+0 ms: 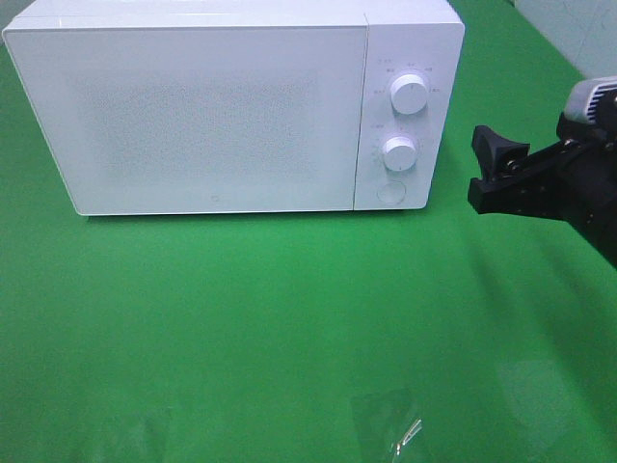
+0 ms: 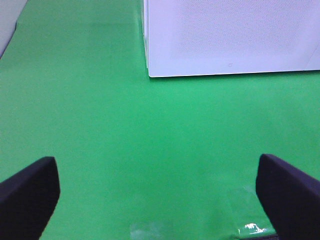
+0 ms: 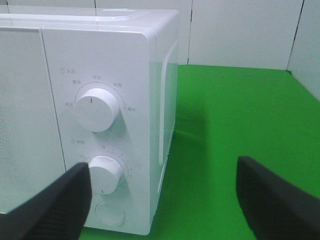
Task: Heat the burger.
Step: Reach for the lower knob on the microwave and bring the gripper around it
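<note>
The burger is out of view in every frame. A white microwave (image 1: 212, 106) stands at the back of the green table with its door shut. It also shows in the left wrist view (image 2: 230, 35) and in the right wrist view (image 3: 100, 75). My right gripper (image 1: 490, 172) hovers open just right of the microwave's control panel, level with the lower knob (image 3: 106, 172). Nothing is between its fingers (image 3: 55, 205). My left gripper (image 2: 160, 195) is open and empty over bare green cloth in front of the microwave. It does not show in the exterior high view.
The control panel carries an upper knob (image 1: 410, 95), a lower knob (image 1: 398, 151) and a round button (image 1: 390, 191). A small shiny piece (image 1: 410, 436) and clear tape patches lie near the front edge. White wall panels (image 3: 240, 30) stand behind the table.
</note>
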`<state>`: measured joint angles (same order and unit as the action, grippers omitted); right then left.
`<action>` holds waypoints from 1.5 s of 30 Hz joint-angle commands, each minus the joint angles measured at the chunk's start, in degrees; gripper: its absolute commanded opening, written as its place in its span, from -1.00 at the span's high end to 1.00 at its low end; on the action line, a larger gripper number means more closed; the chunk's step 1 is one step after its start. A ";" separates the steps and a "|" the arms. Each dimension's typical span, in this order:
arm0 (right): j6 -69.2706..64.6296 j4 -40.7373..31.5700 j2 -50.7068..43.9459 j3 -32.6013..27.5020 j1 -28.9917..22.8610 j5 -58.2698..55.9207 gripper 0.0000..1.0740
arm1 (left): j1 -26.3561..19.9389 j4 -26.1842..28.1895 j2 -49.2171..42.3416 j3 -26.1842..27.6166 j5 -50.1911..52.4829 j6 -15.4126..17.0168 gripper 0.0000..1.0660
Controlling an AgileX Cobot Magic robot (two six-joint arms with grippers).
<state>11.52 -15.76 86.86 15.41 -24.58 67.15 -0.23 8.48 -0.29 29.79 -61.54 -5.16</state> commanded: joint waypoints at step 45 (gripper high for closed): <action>3.44 -25.27 30.19 27.85 -14.38 12.49 -0.41 | -0.17 0.17 -0.97 -0.23 0.63 0.23 -0.87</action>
<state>15.41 -41.25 117.00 42.80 -39.30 69.04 -0.23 8.48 -0.29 29.79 -61.54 -5.16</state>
